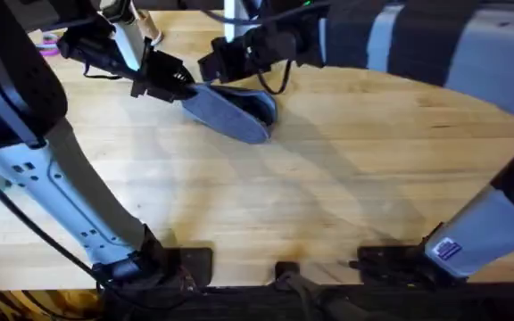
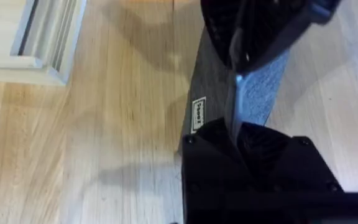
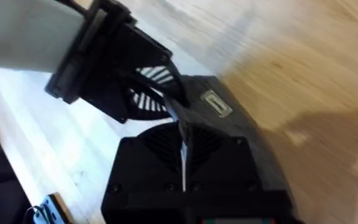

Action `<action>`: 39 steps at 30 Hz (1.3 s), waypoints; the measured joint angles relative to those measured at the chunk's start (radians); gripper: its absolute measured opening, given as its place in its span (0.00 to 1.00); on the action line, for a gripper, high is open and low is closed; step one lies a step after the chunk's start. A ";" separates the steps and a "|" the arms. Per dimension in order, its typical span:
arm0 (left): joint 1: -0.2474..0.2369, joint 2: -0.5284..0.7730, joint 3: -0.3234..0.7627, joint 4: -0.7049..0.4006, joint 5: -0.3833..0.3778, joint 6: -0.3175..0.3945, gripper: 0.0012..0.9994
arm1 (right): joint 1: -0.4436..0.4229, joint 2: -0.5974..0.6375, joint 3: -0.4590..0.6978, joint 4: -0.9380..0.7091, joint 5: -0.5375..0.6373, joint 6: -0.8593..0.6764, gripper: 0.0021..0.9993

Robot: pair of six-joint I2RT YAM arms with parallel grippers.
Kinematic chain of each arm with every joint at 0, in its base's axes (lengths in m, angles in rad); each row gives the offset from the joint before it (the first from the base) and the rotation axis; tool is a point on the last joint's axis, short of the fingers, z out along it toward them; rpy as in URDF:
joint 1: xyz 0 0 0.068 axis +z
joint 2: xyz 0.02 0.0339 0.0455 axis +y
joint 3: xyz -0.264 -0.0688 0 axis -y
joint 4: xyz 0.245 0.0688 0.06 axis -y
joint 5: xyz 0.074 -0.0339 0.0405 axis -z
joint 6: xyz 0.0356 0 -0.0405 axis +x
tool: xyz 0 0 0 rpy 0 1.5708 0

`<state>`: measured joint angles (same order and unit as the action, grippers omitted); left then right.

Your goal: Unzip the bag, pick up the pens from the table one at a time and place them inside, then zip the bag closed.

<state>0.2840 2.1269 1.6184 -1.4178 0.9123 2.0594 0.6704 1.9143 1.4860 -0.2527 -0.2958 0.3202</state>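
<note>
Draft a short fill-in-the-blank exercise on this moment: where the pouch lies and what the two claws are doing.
1. The grey-blue bag lies on the wooden ____.
2. The left claw is at one end of the bag, and the right claw is at the ____ end.
3. In the left wrist view, a small ____ label with dark lettering sits on the bag's side.
4. Pale stacked trays lie ____ from the bag, not touching it.

Missing words: table; other; white; apart
</note>
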 joint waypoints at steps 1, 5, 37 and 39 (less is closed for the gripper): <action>-0.004 0.000 0.000 0.000 0.007 0.000 0.04 | -0.010 -0.010 0.000 -0.025 0.005 0.000 0.03; -0.011 0.000 0.000 0.004 0.020 0.000 0.04 | -0.063 -0.036 0.000 -0.121 0.007 0.010 0.03; 0.007 0.002 0.000 0.004 -0.009 0.000 0.04 | -0.512 -0.043 -0.015 -0.531 0.173 0.127 0.03; 0.018 0.002 0.000 0.004 -0.014 0.000 0.04 | -0.513 -0.043 -0.061 -0.487 0.205 0.149 0.03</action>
<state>0.3024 2.1288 1.6184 -1.4139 0.8985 2.0590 0.1570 1.8713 1.4251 -0.7393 -0.0913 0.4691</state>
